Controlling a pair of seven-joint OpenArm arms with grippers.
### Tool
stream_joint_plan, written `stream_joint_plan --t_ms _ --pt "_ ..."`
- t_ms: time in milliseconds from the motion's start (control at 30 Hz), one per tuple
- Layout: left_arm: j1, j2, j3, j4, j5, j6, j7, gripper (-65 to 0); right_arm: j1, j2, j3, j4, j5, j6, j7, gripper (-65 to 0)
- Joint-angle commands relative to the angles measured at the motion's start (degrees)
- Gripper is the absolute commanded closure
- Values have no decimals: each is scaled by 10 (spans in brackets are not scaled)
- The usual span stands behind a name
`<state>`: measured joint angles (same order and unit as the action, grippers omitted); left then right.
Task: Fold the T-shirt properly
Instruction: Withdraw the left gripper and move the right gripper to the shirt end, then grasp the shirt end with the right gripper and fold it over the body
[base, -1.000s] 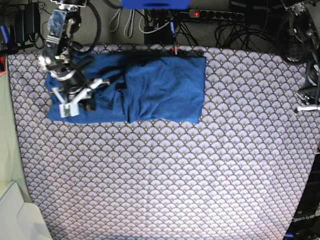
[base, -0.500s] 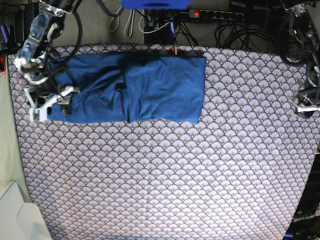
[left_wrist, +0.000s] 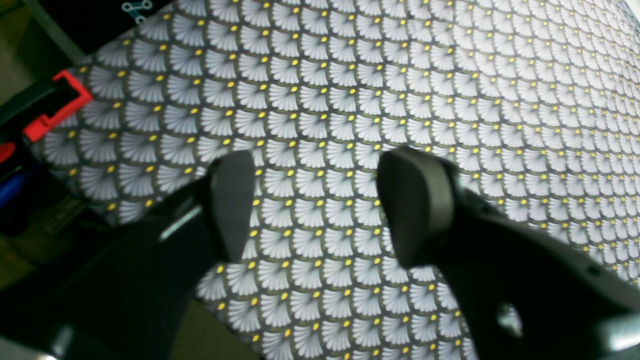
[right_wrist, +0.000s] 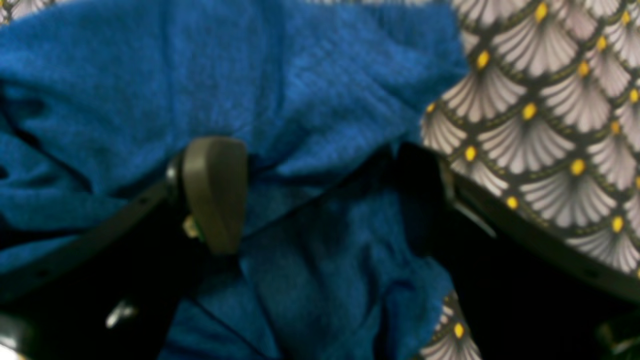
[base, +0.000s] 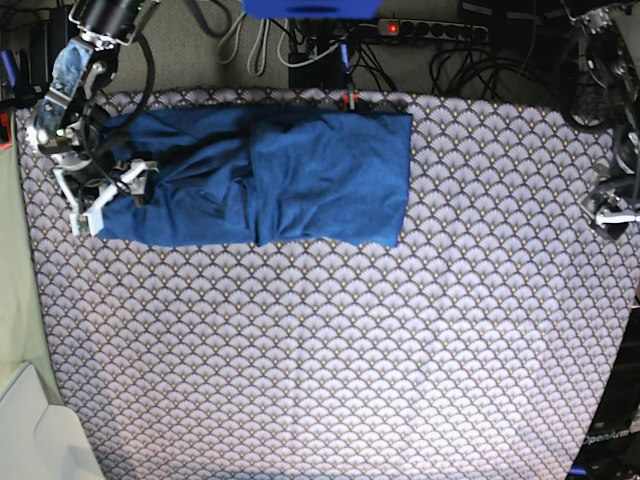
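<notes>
Right claw (right_wrist: 320, 195) (jaws apart) hovers over the T-shirt (right_wrist: 280, 90) edge.

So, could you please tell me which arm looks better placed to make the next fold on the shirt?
The right arm, probably. Its tool stands open right over the shirt's end, fabric between its fingers. The left tool, also open, hangs at the far edge of the cloth with only pattern beneath it, well away from the shirt.

Robot lab — power strip (base: 432, 30), tangled cables (base: 480, 68) behind table.
</notes>
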<state>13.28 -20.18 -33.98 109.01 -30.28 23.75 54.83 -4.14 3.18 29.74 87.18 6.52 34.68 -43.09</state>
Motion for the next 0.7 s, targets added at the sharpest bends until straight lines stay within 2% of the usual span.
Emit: stream_joint_plan --t_ms 0,200,333,667 --pt "-4 -11 -3 8 3 -1 -9 -409 7 8 1 5 9 2 8 -467" --pt "-1 -9 -3 8 3 -1 -8 -409 5 17 5 2 8 2 8 -467" --pt "-1 -8 -3 8 1 -1 -8 -409 6 17 43 2 8 2 8 -467" --pt "-3 -7 -3 9 0 -1 -8 -409 4 16 43 -32 8 2 8 -469"
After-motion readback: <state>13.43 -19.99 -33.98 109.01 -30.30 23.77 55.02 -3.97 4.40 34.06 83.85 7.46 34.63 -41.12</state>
